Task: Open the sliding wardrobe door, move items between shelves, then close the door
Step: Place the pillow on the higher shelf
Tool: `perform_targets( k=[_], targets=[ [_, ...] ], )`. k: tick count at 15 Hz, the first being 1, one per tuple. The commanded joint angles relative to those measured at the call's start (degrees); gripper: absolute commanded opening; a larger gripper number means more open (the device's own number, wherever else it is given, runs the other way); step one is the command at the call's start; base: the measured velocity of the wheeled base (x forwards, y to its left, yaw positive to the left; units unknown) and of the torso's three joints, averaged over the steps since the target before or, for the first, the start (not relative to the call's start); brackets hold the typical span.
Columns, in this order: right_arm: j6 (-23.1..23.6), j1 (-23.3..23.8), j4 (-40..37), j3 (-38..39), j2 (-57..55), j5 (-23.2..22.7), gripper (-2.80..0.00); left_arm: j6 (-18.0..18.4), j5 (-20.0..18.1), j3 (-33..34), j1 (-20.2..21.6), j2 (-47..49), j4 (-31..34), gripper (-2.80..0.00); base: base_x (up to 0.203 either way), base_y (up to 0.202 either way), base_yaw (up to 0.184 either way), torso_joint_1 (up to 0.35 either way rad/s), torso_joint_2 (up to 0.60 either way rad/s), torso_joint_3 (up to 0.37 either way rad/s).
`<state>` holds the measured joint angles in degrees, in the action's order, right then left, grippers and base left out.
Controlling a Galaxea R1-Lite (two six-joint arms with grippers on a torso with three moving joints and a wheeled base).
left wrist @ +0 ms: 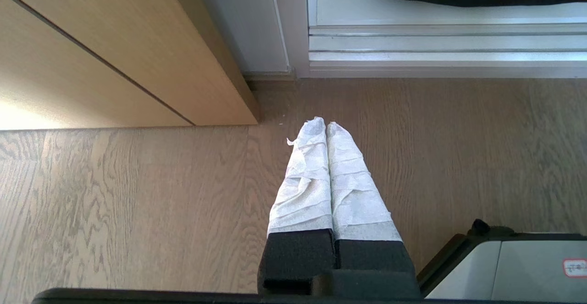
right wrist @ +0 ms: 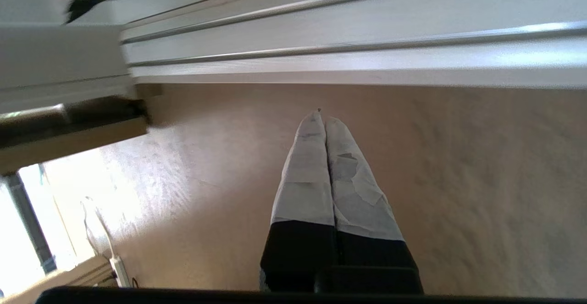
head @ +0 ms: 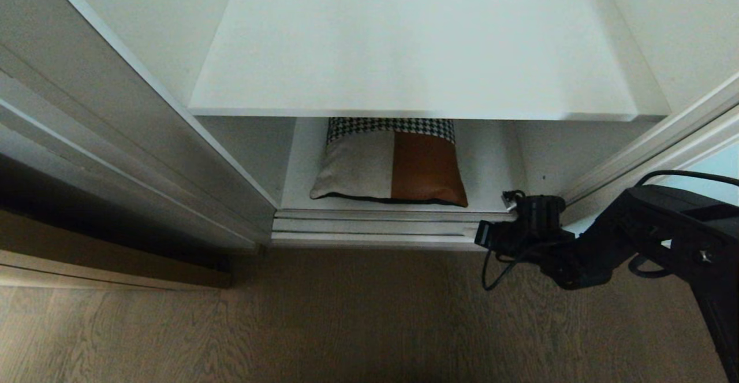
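Two broad white shelves fill the open wardrobe before us. At far left we see a tan wooden panel [left wrist: 114, 61], smooth and flat-faced, standing on the brown wood-grain floor [head: 346, 319]. Next comes the upper shelf [head: 415, 42], a matte white board with a thin pale front edge, bare on top. Below it, on the lower shelf [head: 491, 163], lies the soft patchwork cushion [head: 392, 166]: a houndstooth band at the back, a cream panel left, a rust-orange panel right, and a dark underside. Ribbed silver tracks [head: 375, 227] run along the wardrobe's sill. The left end effector [left wrist: 326, 125], its fingers wrapped in crinkled white tape, hangs over the floor, pressed together on nothing. The right end effector [right wrist: 321, 117] is likewise pressed together and empty, near the tracks. At far right, what may be the sliding door's pale blue glass [head: 728, 166] shows faintly.
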<state>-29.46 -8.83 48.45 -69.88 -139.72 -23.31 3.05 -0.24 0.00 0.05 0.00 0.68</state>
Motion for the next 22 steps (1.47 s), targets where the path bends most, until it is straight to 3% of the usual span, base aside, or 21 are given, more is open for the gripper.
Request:
perform_targets(
  k=[1, 4, 5, 9, 17, 22],
  targets=[
    [-0.07, 2.43, -2.5, -0.84, 2.03, -0.24, -2.8, 0.03, -0.02, 0.09, 0.04, 0.09, 0.02, -2.8, 0.0, 0.0, 0.0, 0.0, 0.0, 0.0],
    [-0.39, 3.82, -2.41, -3.25, 0.73, 0.46, -2.8, 0.03, -0.02, 0.09, 0.04, 0.09, 0.02, -2.8, 0.0, 0.0, 0.0, 0.0, 0.0, 0.0],
    [-0.35, 3.77, -2.2, -4.07, 0.38, 2.89, 0.0, 0.03, -0.02, 0.09, -0.02, 0.09, 0.02, -2.8, 0.0, 0.0, 0.0, 0.0, 0.0, 0.0],
    [0.1, 2.98, 1.21, -7.55, -3.68, 8.75, 0.0, 0.03, -0.02, 0.09, 0.04, 0.09, 0.02, -2.8, 0.0, 0.0, 0.0, 0.0, 0.0, 0.0],
    [-0.33, 0.94, -0.91, -12.88, -4.98, 8.18, 0.0, 0.03, -0.02, 0.09, 0.04, 0.09, 0.02, -2.8, 0.0, 0.0, 0.0, 0.0, 0.0, 0.0],
    [-0.41, -1.41, -1.05, -15.69, -5.38, 5.58, 0.0, 0.03, -0.02, 0.09, 0.04, 0.09, 0.02, -2.8, 0.0, 0.0, 0.0, 0.0, 0.0, 0.0]
  ],
)
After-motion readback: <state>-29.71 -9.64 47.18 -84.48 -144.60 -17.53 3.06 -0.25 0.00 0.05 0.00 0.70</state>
